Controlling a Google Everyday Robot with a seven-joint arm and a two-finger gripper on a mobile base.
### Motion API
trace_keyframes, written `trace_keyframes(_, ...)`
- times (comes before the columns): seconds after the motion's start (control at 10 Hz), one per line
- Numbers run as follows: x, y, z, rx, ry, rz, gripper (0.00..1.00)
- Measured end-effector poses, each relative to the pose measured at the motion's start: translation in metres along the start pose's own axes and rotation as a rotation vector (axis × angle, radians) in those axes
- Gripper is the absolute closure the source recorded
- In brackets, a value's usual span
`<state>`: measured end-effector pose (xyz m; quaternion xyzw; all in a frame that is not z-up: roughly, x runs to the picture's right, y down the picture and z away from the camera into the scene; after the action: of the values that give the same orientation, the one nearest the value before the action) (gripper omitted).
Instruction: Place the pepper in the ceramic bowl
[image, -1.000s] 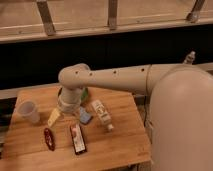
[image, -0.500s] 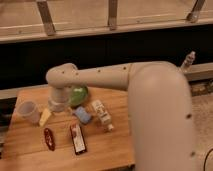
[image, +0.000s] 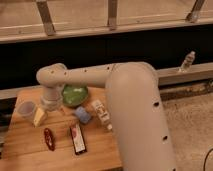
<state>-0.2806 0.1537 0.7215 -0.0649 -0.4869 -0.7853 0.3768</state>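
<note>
Near the front-left of the counter (image: 22, 152) lies the pepper (image: 48, 139): small, dark red, glossy, long axis roughly front to back, flat on the wood, nothing touching it. Just right of it, but apart, is a longer flat black-edged, mostly white packet (image: 77, 138). Different colours, don't confuse them. Behind the pepper is a translucent cup (image: 26, 109) at the left edge. The ceramic bowl (image: 75, 95), green and shallow, sits toward the back of the counter with no object seen inside. Between bowl and packet is a small blue object (image: 83, 115), and right of that a white bottle-like thing (image: 102, 113) lying down.

The claw (image: 51, 105) hangs off the wrist just left of the bowl, near the cup, behind the pepper and apart from it. Its tips are hard to make out from this angle; it is probably spread wide, with nothing in it.

Step in hand, my read: the reach for the pepper, so the task is barely started. To do it well:
- Bring the claw forward and down over the pepper's middle.
- Turn the wrist so the claw closes across the narrow width, not along the length.
- Come down clear of the packet.
- Glossy skin may slip, so grip the thick part, not the tip.
- Lift straight up, carry it back-right to the bowl, and release low inside the rim.
</note>
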Motion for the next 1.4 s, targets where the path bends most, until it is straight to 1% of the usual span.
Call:
trace_keyframes(0.2,0.001,-0.002,0.002,0.008,-0.005,-0.008,0.2)
trace_keyframes(0.3,0.0,-0.002,0.009,0.019,-0.018,-0.008,0.2)
trace_keyframes(0.4,0.0,-0.004,0.021,0.03,-0.031,-0.01,0.2)
trace_keyframes(0.6,-0.001,-0.006,0.058,0.046,-0.067,-0.012,0.2)
trace_keyframes(0.8,-0.006,-0.007,0.08,0.06,-0.088,0.003,0.2)
trace_keyframes(1.1,-0.01,-0.018,0.099,0.082,-0.105,0.016,0.2)
trace_keyframes(1.4,-0.005,-0.031,0.11,0.065,-0.122,0.017,0.2)
